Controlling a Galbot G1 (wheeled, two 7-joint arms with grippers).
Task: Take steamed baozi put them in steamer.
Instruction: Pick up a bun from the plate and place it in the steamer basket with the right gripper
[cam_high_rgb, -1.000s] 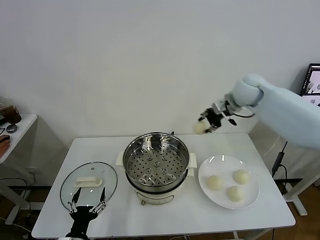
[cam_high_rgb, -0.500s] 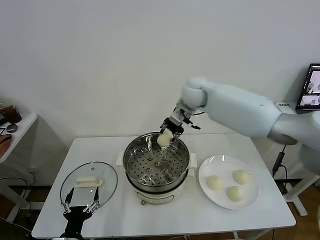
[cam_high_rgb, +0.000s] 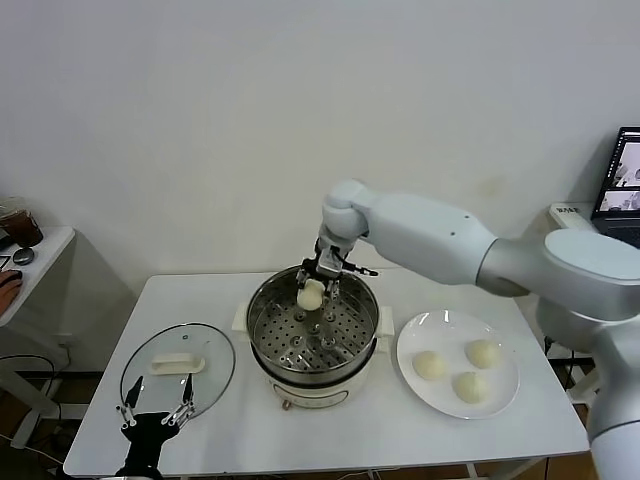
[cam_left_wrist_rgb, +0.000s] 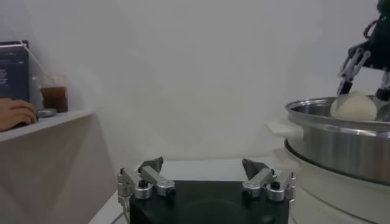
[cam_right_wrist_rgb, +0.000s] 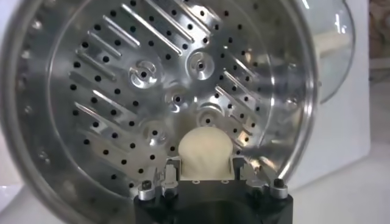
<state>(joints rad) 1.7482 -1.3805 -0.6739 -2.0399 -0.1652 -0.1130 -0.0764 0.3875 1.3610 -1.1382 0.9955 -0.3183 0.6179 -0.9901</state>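
Lowered further over the steamer (cam_high_rgb: 312, 325) — right gripper (cam_high_rgb: 318, 283) pinching baozi (cam_high_rgb: 311, 294); left gripper (cam_high_rgb: 155, 412) spread.

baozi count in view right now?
4. Three sit on the white plate to the right of the steamer: one, one, one. The fourth is held by the right gripper above the steamer tray. None appear hidden.

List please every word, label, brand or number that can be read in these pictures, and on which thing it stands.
None can be read.
Monitor at the right edge: screen content too small to read.
Steamer, glass lid, plate and baozi: no markings visible.
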